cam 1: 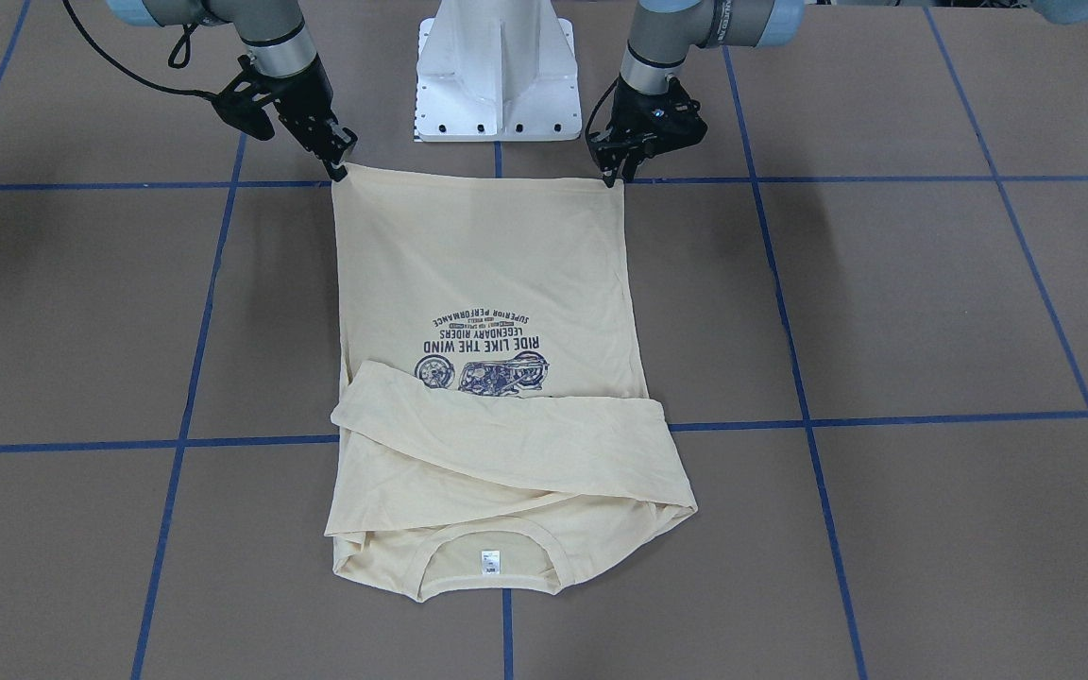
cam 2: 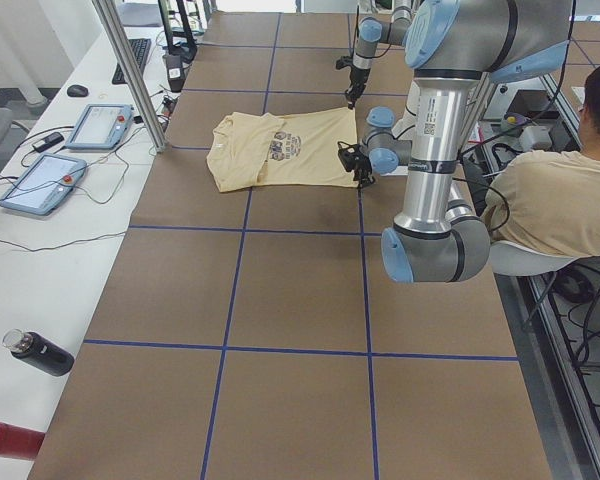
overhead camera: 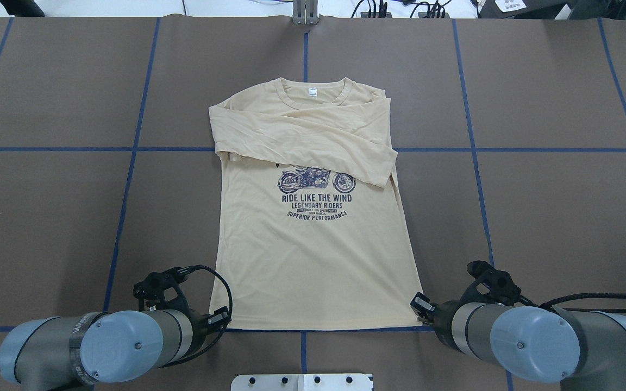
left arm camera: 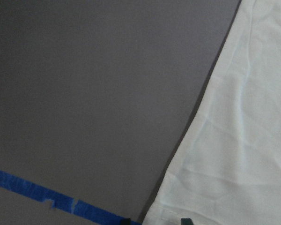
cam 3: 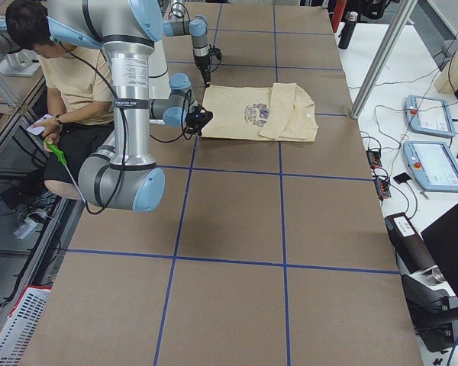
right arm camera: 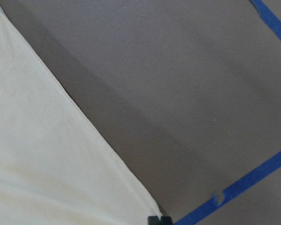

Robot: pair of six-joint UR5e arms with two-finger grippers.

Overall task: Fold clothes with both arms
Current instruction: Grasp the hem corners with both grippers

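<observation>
The right pincer [cam 1: 340,170] is squeezed tight on one bottom corner of the shirt [cam 1: 487,274]. Its two tips [right arm camera: 154,219] are pressed together right at the edge of the cloth. The left pincer [cam 1: 616,176] is at the other bottom corner. Its tips [left arm camera: 185,221] are a little apart, with the cloth corner between them, so it is not squeezing. The bottom edge of the shirt runs straight from one pincer to the other, close to a blue tape line [cam 1: 837,178]. The shirt lies flat on the brown table [cam 1: 931,302], front side up. Going away from the pincers, first comes the bike picture [cam 1: 485,351]. Next come the two sleeves [cam 1: 506,444], folded across the chest. The white label [cam 1: 490,562] in the neck is farthest from both pincers
</observation>
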